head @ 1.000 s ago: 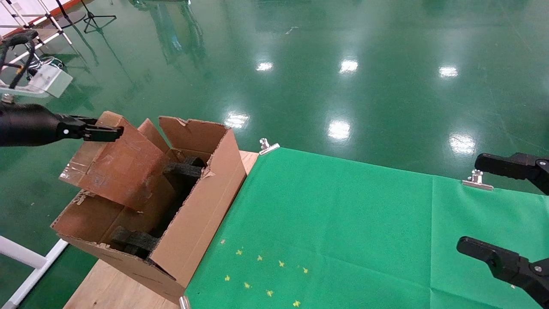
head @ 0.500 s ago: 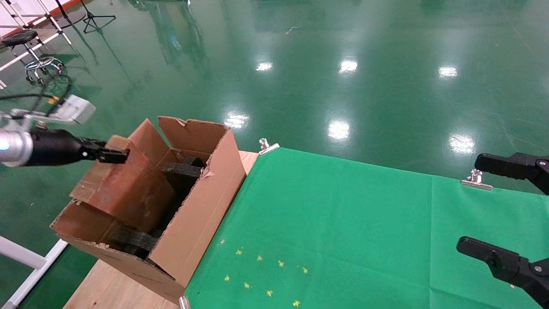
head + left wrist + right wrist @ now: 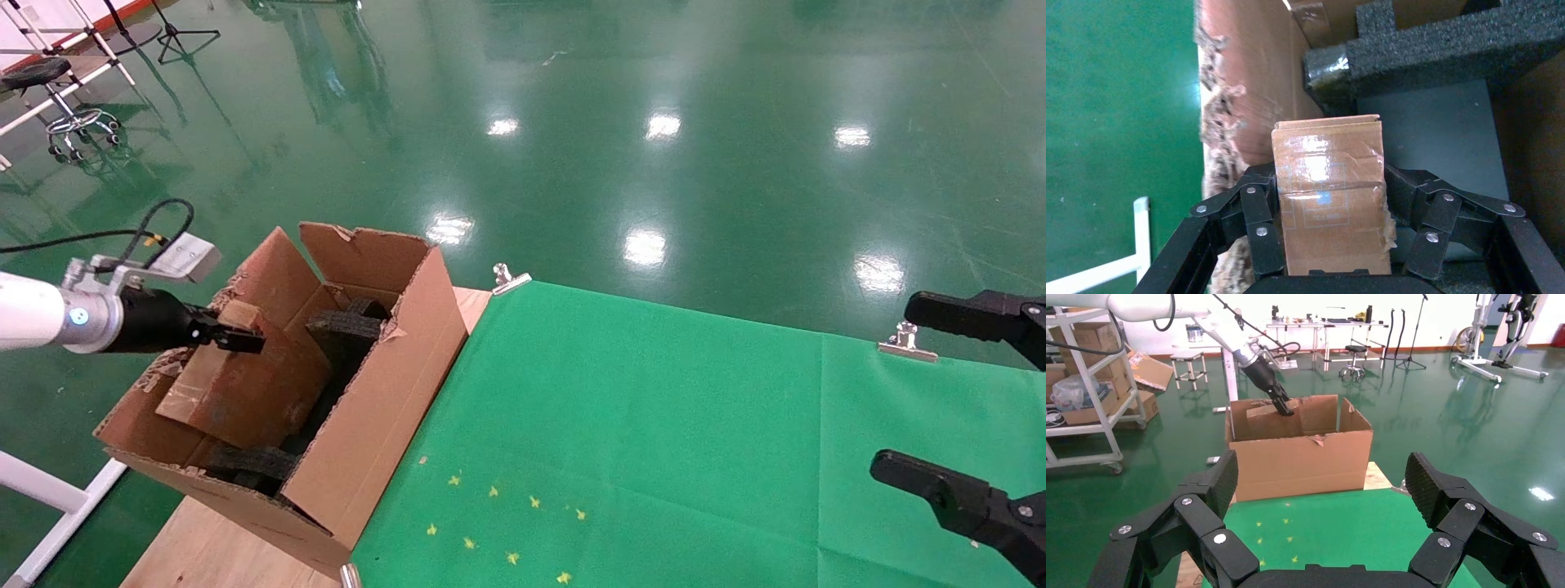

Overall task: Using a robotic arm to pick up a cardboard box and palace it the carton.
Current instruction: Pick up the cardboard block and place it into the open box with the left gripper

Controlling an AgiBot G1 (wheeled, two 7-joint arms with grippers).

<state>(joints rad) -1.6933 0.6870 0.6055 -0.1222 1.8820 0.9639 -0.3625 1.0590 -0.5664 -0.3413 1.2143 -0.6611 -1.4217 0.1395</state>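
The large brown carton (image 3: pixel 392 392) with torn flaps stands at the table's left end, black foam blocks (image 3: pixel 347 327) inside. My left gripper (image 3: pixel 237 339), on the white robotic arm (image 3: pixel 33 318), is shut on the small taped cardboard box (image 3: pixel 245 388) and holds it tilted inside the carton's opening. In the left wrist view the box (image 3: pixel 1327 190) sits between the jaws above the carton's floor, foam (image 3: pixel 1438 49) beyond. The right wrist view shows the carton (image 3: pixel 1300 456), the box (image 3: pixel 1266 419) and the left gripper (image 3: pixel 1281 407). My right gripper (image 3: pixel 964 408) is open over the table's right side.
A green cloth (image 3: pixel 654 441) covers the wooden table (image 3: pixel 204 547), held by silver clips (image 3: pixel 511 279). Small yellow marks (image 3: pixel 507 514) lie on the cloth near the front. A stool (image 3: pixel 49 82), stands and a white frame rail (image 3: pixel 49 490) are on the floor at left.
My left gripper has moved down and to the right with the cardboard box, lowering it from above the carton into its opening. The right arm has not moved.
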